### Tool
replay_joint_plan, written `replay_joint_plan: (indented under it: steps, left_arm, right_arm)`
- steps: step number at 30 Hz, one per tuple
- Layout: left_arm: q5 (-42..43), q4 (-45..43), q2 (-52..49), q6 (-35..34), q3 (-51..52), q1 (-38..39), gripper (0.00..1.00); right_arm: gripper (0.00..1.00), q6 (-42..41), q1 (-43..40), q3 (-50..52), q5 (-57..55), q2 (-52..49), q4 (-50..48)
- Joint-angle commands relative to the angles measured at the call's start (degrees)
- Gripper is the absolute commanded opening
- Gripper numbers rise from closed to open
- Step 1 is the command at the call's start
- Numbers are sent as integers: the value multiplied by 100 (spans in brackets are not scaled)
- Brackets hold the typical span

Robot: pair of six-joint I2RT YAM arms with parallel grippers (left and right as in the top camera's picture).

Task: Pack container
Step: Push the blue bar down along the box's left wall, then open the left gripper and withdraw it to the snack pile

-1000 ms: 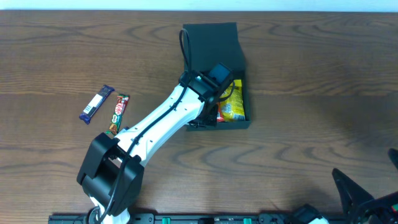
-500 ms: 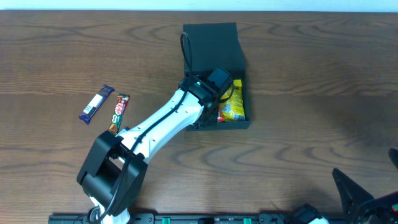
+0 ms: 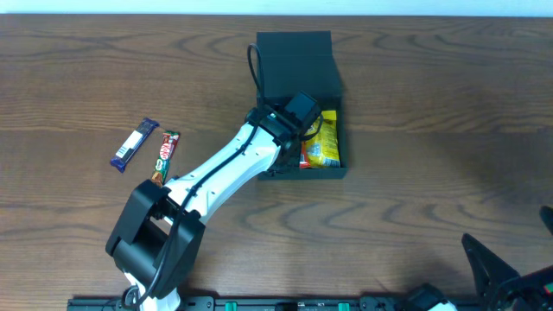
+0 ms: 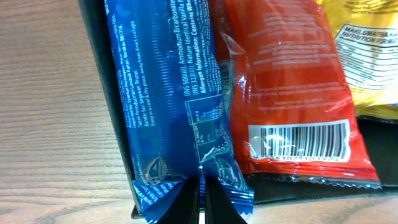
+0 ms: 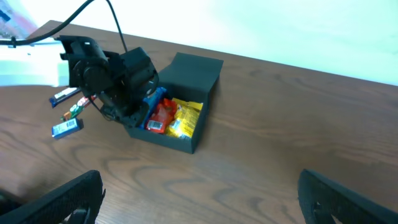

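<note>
The container (image 3: 298, 53) is a dark square box with its flap lid open at the far side; it also shows in the right wrist view (image 5: 198, 67). Inside lie a yellow packet (image 3: 328, 142), a red packet (image 4: 286, 87) and a blue packet (image 4: 168, 93). My left gripper (image 4: 201, 202) is shut on the blue packet's crimped end and holds it along the box's left wall (image 4: 102, 74). In the overhead view the left arm (image 3: 289, 117) covers the box's left half. My right gripper (image 5: 199, 193) is open and empty, high over the table's near right.
A blue-white bar (image 3: 135, 144) and a red-green bar (image 3: 166, 154) lie on the wooden table left of the box. They also show in the right wrist view, the red-green bar (image 5: 73, 111) among them. The right gripper's fingers (image 3: 501, 268) reach in at the lower right.
The left gripper has shifted slightly within the box with the blue packet. The box has nudged a little. The right arm has not moved.
</note>
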State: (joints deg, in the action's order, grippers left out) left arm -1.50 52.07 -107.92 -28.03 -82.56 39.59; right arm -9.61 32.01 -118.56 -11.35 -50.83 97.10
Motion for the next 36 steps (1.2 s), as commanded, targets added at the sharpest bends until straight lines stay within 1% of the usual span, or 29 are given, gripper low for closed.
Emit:
replay_joint_plan:
  steps: [1,6,10,13,21,24,27,29,30,31,32,36]
  left_arm:
    - [-120,0,-240,83,116,-48,6]
    - [55,94,-420,83,116,-57,6]
    - [2,118,-321,85,96,-59,6]
    - [-35,125,-120,111,17,-59,6]
    - [-81,120,883,133,-415,-59,6]
    - [-328,127,1329,214,-555,-59,6]
    - [-1067,144,1722,229,-573,-111,6]
    - [-1552,210,1891,234,-573,-284,6]
    - [-1679,269,1928,245,-573,-420,8]
    - [-1711,345,1937,337,-573,-616,17]
    - [-1692,407,1932,455,-573,-817,21]
    - [-1665,619,1888,699,-562,-1952,17]
  right_arm:
    - [99,68,22,-48,-44,35,15]
    - [99,68,22,-48,-44,35,17]
    - [99,68,22,-48,-44,35,17]
    - [99,68,22,-48,-44,35,17]
    - [99,68,22,-48,-44,35,17]
    - [99,68,22,-48,-44,35,15]
    - [99,68,22,-48,-44,35,17]
    - [99,68,22,-48,-44,35,17]
    - [99,68,22,-48,-44,35,17]
    - [99,70,22,-48,-44,35,17]
    - [99,68,22,-48,-44,35,17]
    - [99,116,22,-48,-44,35,17]
